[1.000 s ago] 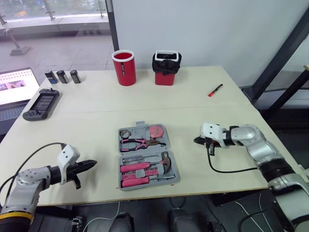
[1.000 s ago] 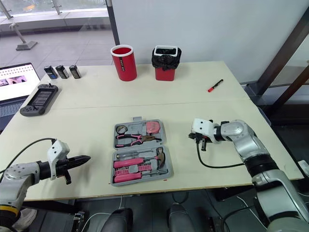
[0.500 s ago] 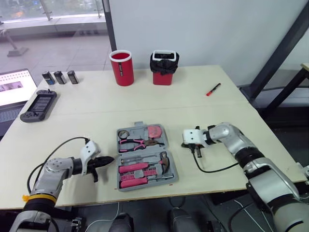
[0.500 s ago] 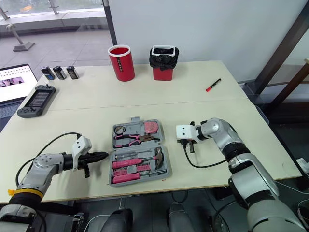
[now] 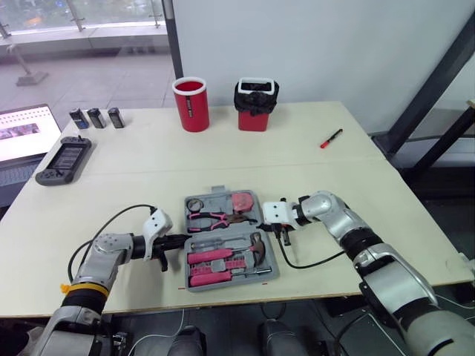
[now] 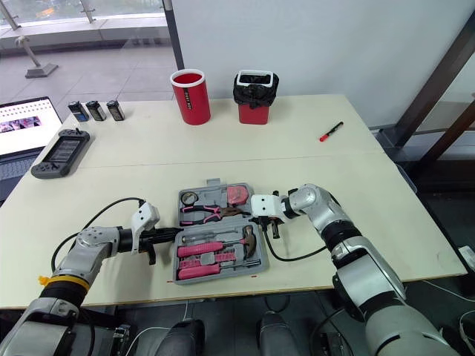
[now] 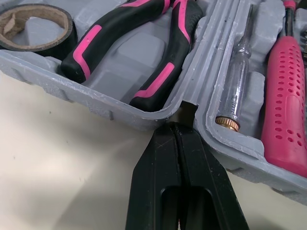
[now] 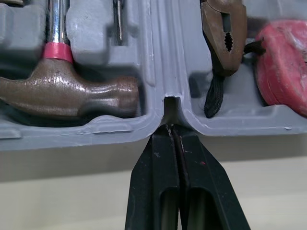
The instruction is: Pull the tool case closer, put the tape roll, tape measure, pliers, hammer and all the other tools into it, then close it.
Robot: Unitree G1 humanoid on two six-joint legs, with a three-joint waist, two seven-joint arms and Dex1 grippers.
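Note:
The grey tool case (image 5: pixel 220 192) lies open at the table's front middle. In its far half are the tape roll (image 5: pixel 195 205), the pink-handled pliers (image 5: pixel 215 218) and the pink tape measure (image 5: pixel 241 202). The near half has the hammer (image 5: pixel 256 247), a pink-handled driver and a clear screwdriver. My left gripper (image 5: pixel 183 238) is shut, its tip against the left end of the hinge groove (image 7: pixel 188 109). My right gripper (image 5: pixel 261 221) is shut too, with its tip at the hinge notch (image 8: pixel 170 103) on the right side, between the hammer head (image 8: pixel 62 93) and the pliers' nose (image 8: pixel 223 33).
At the back stand a red cup (image 5: pixel 191 104) and a red bin with a black liner (image 5: pixel 256 104). A red marker (image 5: pixel 331 138) lies back right. A handheld console (image 5: pixel 64 159), three batteries (image 5: pixel 96 117) and a laptop (image 5: pixel 18 133) are at the left.
Both grippers have moved inward across the table, from well apart to the two ends of the case's hinge. The case and its tools stayed put; the camera shifted slightly.

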